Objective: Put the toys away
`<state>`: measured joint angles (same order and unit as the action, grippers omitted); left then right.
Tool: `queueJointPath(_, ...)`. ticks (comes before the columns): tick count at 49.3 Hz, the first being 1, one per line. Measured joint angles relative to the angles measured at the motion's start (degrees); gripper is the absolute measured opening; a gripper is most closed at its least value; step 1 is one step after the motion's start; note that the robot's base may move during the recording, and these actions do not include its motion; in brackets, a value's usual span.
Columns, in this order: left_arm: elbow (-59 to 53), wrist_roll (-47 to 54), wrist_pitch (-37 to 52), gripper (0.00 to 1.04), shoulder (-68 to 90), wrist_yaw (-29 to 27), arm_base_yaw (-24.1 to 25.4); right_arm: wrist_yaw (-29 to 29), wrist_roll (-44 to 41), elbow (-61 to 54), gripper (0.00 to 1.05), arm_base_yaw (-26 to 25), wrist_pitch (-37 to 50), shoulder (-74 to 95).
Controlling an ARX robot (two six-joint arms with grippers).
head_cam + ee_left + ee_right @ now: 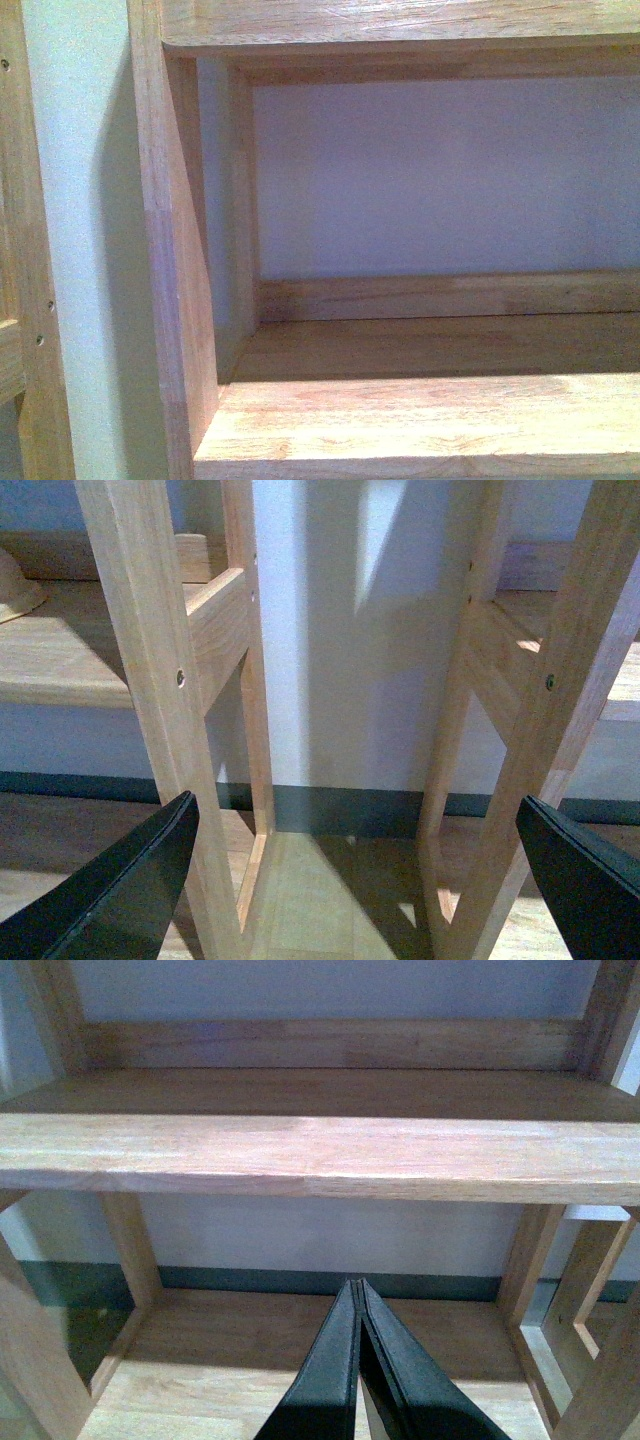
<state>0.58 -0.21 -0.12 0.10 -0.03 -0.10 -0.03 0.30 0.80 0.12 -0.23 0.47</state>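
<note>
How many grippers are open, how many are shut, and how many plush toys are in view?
Open: 1, the left gripper, jaws wide apart.
Shut: 1, the right gripper, jaws together.
Plush toys: 0 in view.
Total: 2.

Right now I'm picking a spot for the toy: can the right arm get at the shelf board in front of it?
Probably yes. The shelf board lies bare just ahead of the right gripper, whose fingers are shut with nothing between them, and nothing stands in the way.

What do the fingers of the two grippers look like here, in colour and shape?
The left gripper has plain black fingers, flat and tapering to points. The right gripper has matching black fingers, long, narrow wedges. No cables or markings show.
</note>
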Motion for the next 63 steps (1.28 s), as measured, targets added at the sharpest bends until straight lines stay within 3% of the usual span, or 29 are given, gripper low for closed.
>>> queueJointPath(8, 0.0, 0.0, 0.0, 0.98, 0.0, 0.0, 0.0, 0.0, -0.1, 0.0, 0.08, 0.0, 0.0, 0.0)
queueJointPath(23, 0.0, 0.0, 0.0, 0.98, 0.0, 0.0, 0.0, 0.0, -0.1, 0.0, 0.51, 0.0, 0.0, 0.0)
queueJointPath(29, 0.0, 0.0, 0.0, 0.98, 0.0, 0.0, 0.0, 0.0, -0.1, 0.0, 0.76, 0.0, 0.0, 0.0)
queueJointPath(36, 0.0, 0.0, 0.0, 0.98, 0.0, 0.0, 0.0, 0.0, -0.1, 0.0, 0.98, 0.0, 0.0, 0.0)
queueJointPath(63, 0.0, 0.0, 0.0, 0.98, 0.0, 0.0, 0.0, 0.0, -0.1, 0.0, 0.98, 0.0, 0.0, -0.1)
